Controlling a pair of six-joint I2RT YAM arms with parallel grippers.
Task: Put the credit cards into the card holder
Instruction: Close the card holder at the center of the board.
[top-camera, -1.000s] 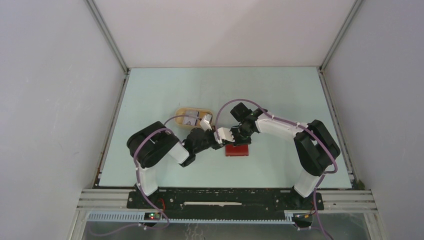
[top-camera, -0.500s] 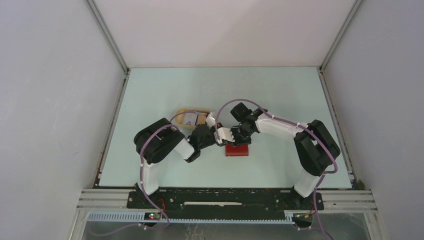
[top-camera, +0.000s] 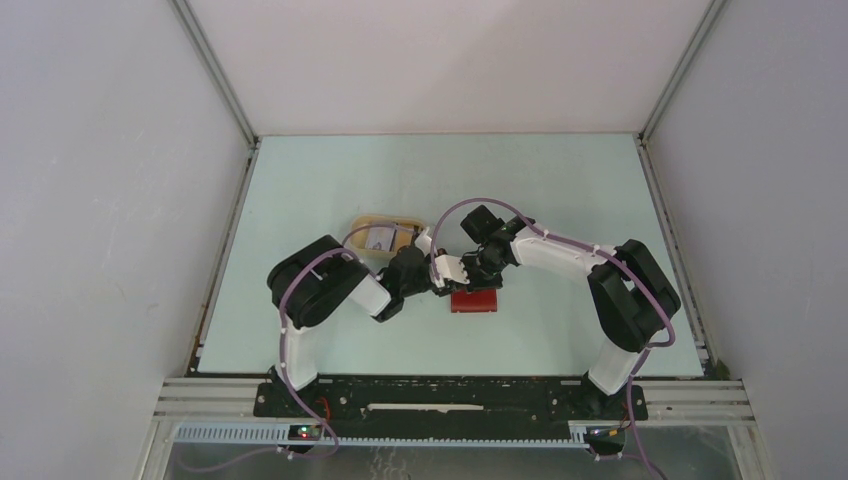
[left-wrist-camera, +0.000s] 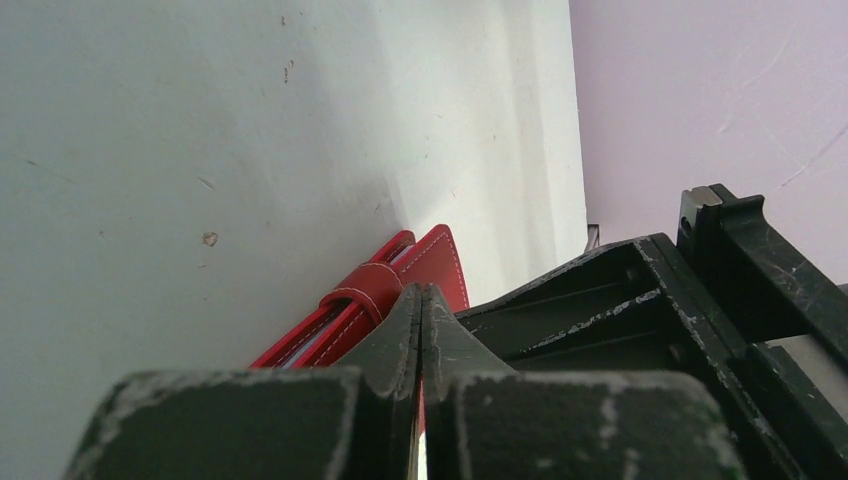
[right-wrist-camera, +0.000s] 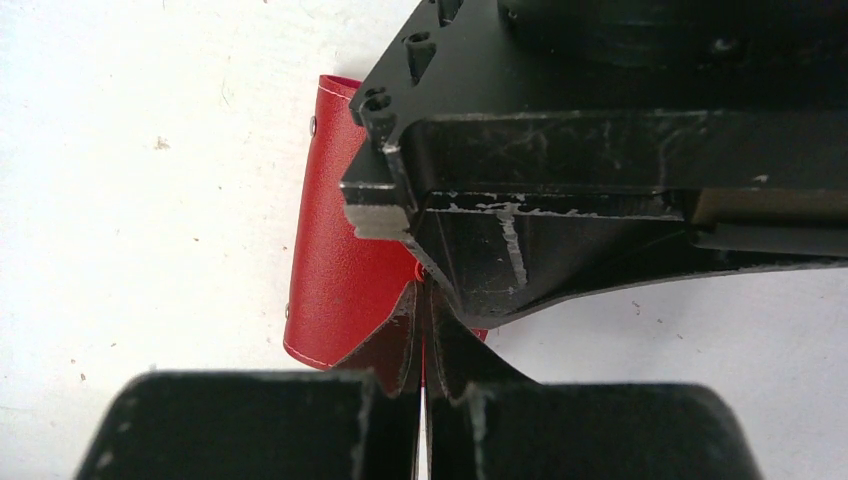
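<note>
The red card holder (top-camera: 474, 300) lies at mid-table, partly under both grippers. In the left wrist view it (left-wrist-camera: 392, 282) shows edge-on with pale inner layers and a strap loop. In the right wrist view its red cover (right-wrist-camera: 340, 270) curves up to my fingers. My left gripper (top-camera: 440, 273) and right gripper (top-camera: 462, 270) meet tip to tip over its far edge. Both are shut, each with a thin red sliver of the holder between the jaws. Credit cards (top-camera: 381, 238) lie in a tan dish (top-camera: 362, 222).
The tan oval dish sits just left of and behind the grippers. Grey enclosure walls (top-camera: 120, 200) stand on the left, the right and at the back. The right gripper's black body (left-wrist-camera: 640, 300) fills the right of the left wrist view.
My left arm has swung its elbow to the right and brought its wrist closer to the card holder, uncovering more of the dish. The right arm and the holder have stayed put.
</note>
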